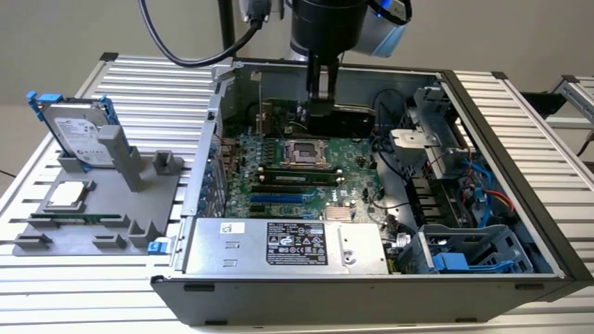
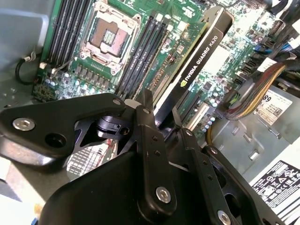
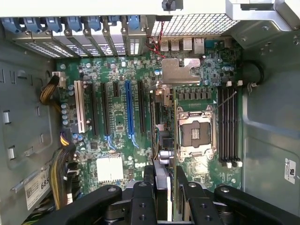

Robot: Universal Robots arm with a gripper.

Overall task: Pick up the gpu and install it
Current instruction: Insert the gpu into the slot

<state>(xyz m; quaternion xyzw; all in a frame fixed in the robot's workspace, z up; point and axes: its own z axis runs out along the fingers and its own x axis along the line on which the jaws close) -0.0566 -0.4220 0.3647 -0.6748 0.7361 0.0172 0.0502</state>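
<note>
On the exterior view's left, the ribbed metal tabletop (image 1: 139, 90) carries a grey plastic holder (image 1: 102, 202) with square slots. A silver hard drive (image 1: 79, 132) in a blue frame stands upright in it, and a small square chip (image 1: 69, 196) lies flat on it.

Further right is the open computer case (image 1: 371, 209), a dark box of sheet metal. Inside lies the green motherboard (image 1: 297, 174), with an empty square socket (image 1: 304, 153) in a metal frame. Along the near edge sits the grey power supply (image 1: 278, 245) with a white label. On the exterior view's right are grey plastic drive cages (image 1: 464, 257) and bundles of cables (image 1: 483, 188).

The black end effector (image 1: 319, 104) hangs from the arm into the far part of the case. In the second wrist view its two flat fingers (image 2: 145, 112) are closed on the upper edge of the gpu (image 2: 197, 65), a thin card with a smooth black cooler face. The card stands on edge, well above the motherboard, between the memory slots (image 2: 140, 51) and the long expansion slots (image 2: 199, 115). It is not yet seated in a slot.

In the first wrist view the end effector (image 3: 161, 183) grips the card edge (image 3: 161, 168) beside the blue slot (image 3: 127, 110).
</note>
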